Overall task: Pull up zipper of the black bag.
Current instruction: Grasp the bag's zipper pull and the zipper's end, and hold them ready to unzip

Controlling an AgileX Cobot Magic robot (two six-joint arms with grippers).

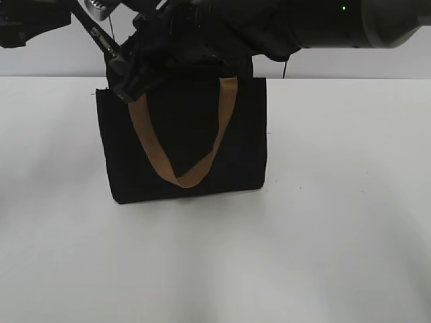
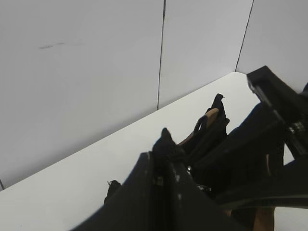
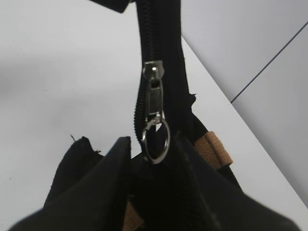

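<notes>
On the white desk [image 1: 337,235] stands the black bag [image 1: 188,145], both arms crowded over its top edge. The left gripper [image 1: 128,74] sits at the bag's upper left corner, its fingers seemingly pinched on the fabric, though this cannot be told for sure. The right gripper [image 3: 151,144] has its fingers slightly parted either side of the zipper [image 3: 153,91], whose silver ring hangs between them, not clearly gripped. By my judgement, the tab remains to be grasped and drawn along.
</notes>
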